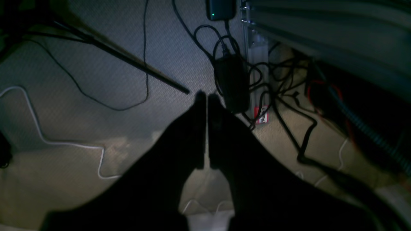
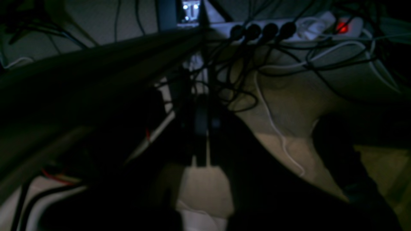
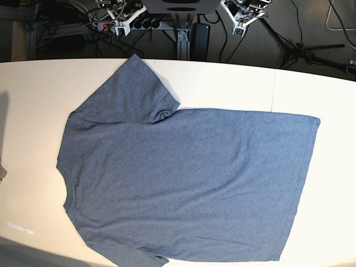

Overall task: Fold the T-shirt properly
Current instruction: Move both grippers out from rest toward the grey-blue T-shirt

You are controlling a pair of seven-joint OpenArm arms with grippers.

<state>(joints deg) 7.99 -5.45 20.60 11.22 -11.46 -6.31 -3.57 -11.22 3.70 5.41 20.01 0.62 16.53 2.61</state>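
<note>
The T-shirt (image 3: pixel 183 178) lies spread flat on the white table (image 3: pixel 33 89), plain blue-grey side up, collar to the left and hem to the right. One sleeve (image 3: pixel 133 92) points to the far edge; the other runs off the bottom of the base view. No lettering shows. Both arms are moving behind the table's far edge, clear of the shirt. My left gripper (image 1: pixel 206 96) is shut and empty, hanging over the floor; it shows in the base view (image 3: pixel 240 22). My right gripper (image 2: pixel 205 109) looks shut and empty, over floor cables; it shows in the base view (image 3: pixel 123 22).
Behind the table the floor holds a power strip (image 2: pixel 289 29), a black power brick (image 1: pixel 232 83), tangled cables and a tripod leg (image 1: pixel 128 61). The tripod (image 3: pixel 300 50) stands at the back right. White table shows around the shirt on the left and right.
</note>
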